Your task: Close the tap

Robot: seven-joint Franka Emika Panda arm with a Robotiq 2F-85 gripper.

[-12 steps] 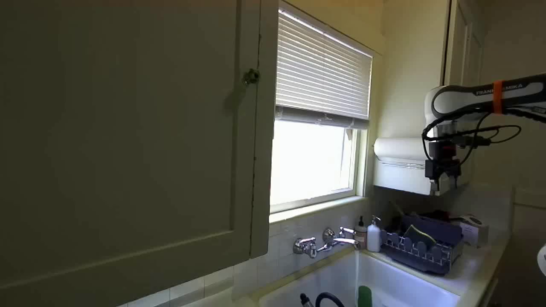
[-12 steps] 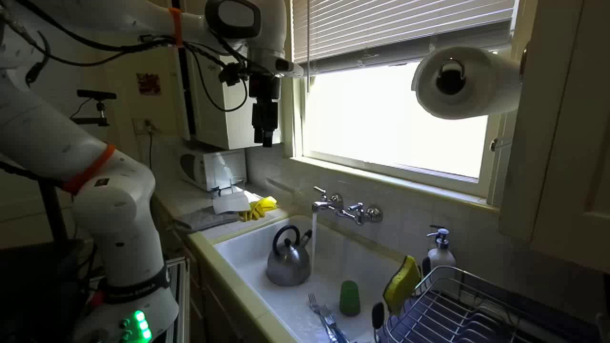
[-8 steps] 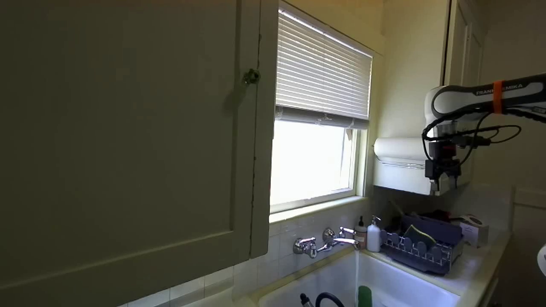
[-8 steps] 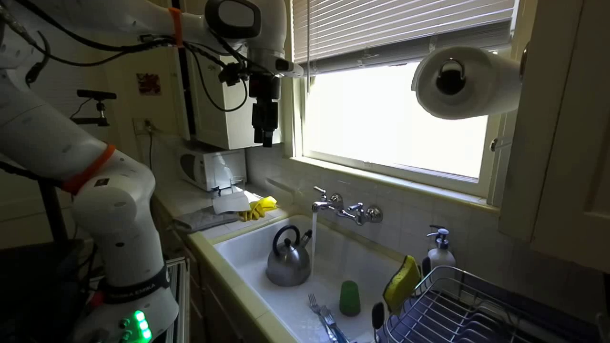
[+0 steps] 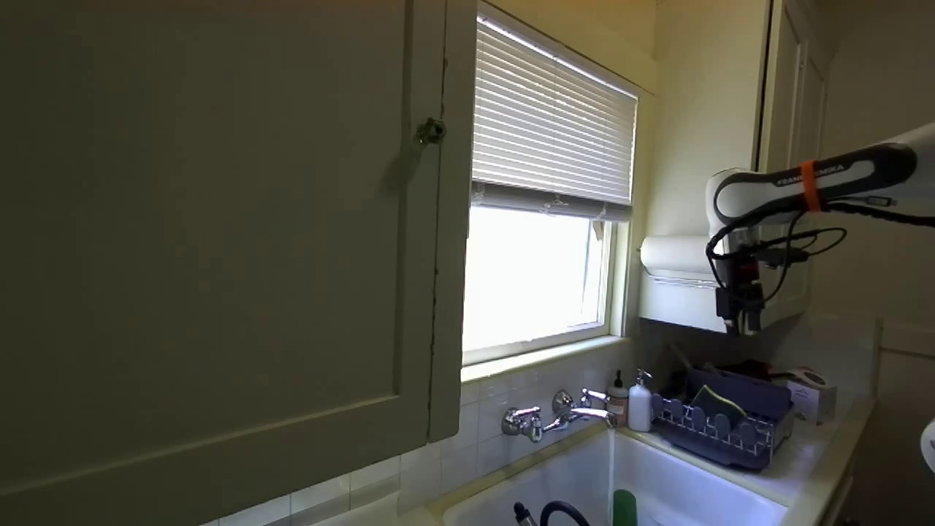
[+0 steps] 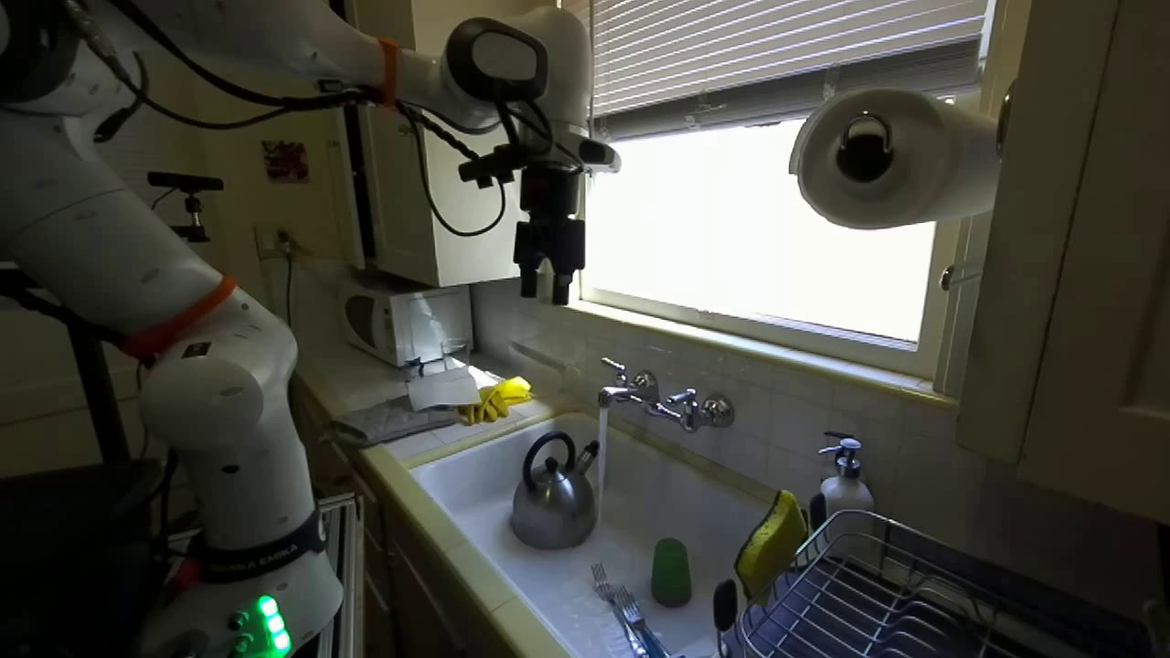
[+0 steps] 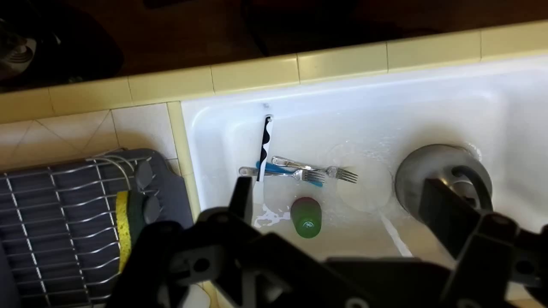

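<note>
A sink (image 6: 704, 503), white and edged with yellow tile (image 7: 252, 75), sits under a bright window (image 6: 777, 247). On the tiled wall (image 6: 795, 402) along the sink's back edge is the tap (image 6: 643, 390), a chrome faucet whose spout reaches out over the sink; in both exterior views a stream of water (image 6: 601, 461) runs from it into the sink. A white robot arm (image 6: 228, 393) extends in, its black end effector (image 6: 545, 291) pointing down high above the sink, well apart from the tap. Its fingers (image 7: 243, 199) stand wide apart and grip nothing; the wrist view shows the sink between them. Inside the sink, a metal kettle (image 6: 553, 507) stands upright beside the water, and a green cup (image 6: 671, 571) stands near two forks (image 7: 309, 176) lying on the sink's floor. On the counter (image 6: 425, 445) at one end of the sink are yellow gloves (image 6: 498, 399); at its opposite end are a dish rack (image 7: 55, 231), a yellow sponge (image 6: 771, 546) and a white pump bottle (image 6: 846, 495).
</note>
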